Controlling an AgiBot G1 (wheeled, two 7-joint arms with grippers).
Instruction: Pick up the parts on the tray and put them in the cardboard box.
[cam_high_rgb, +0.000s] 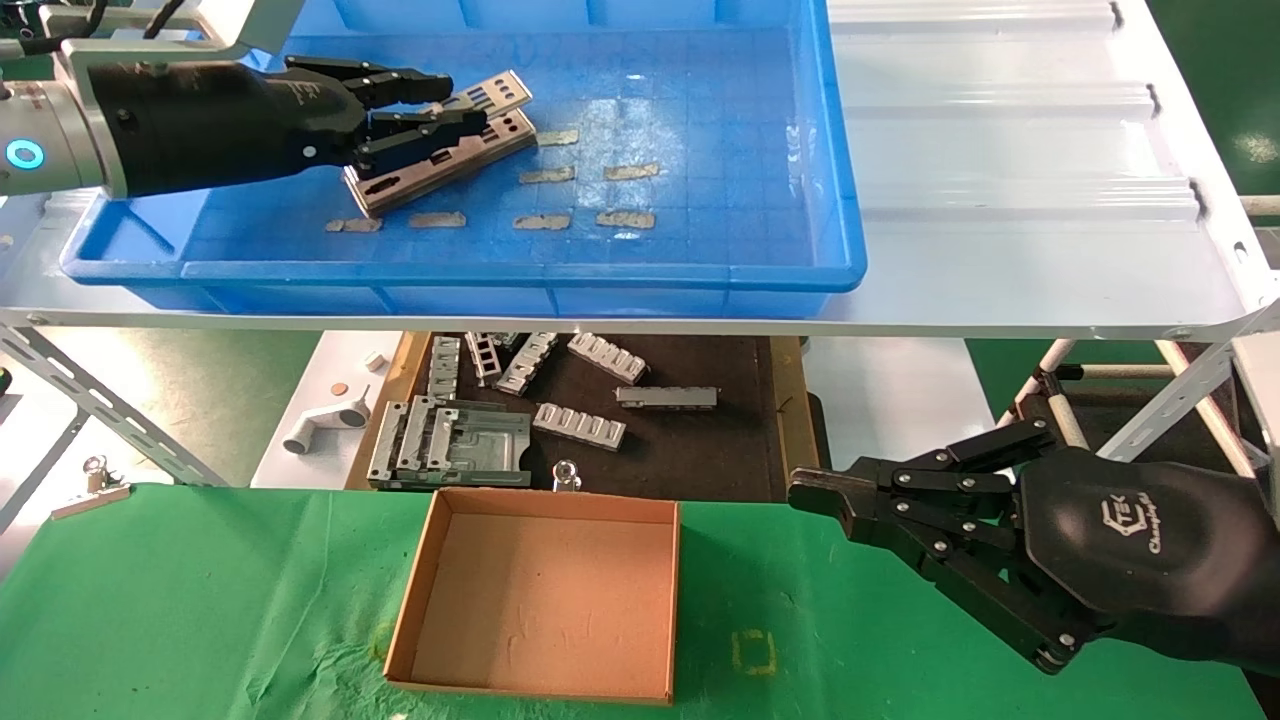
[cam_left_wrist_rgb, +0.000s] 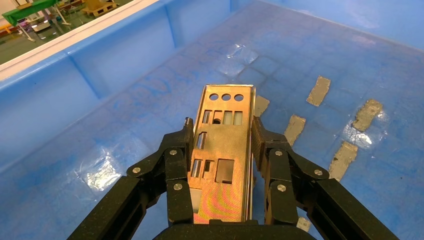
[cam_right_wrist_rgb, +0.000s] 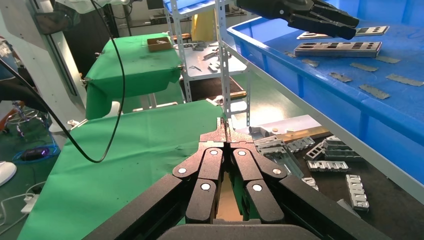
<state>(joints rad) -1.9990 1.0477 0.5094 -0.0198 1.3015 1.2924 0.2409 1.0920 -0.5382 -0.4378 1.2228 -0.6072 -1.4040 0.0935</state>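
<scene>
My left gripper (cam_high_rgb: 440, 105) is over the left part of the blue tray (cam_high_rgb: 720, 130). It is shut on one thin silver punched plate (cam_high_rgb: 497, 92), gripped by its long edges and held just above a stack of like plates (cam_high_rgb: 440, 165) on the tray floor. The left wrist view shows the plate (cam_left_wrist_rgb: 222, 150) between both fingers (cam_left_wrist_rgb: 176, 160). The right wrist view shows the held plate (cam_right_wrist_rgb: 372, 31) above the stack (cam_right_wrist_rgb: 337, 48). The brown cardboard box (cam_high_rgb: 545, 600) sits empty on the green cloth. My right gripper (cam_high_rgb: 800, 488) is shut and empty, to the right of the box.
Several grey tape scraps (cam_high_rgb: 628, 218) are stuck to the tray floor. Below the white shelf (cam_high_rgb: 1000, 150), a dark mat (cam_high_rgb: 700, 440) holds ribbed grey brackets (cam_high_rgb: 580, 425). A metal clip (cam_high_rgb: 92, 490) lies at the cloth's far left edge.
</scene>
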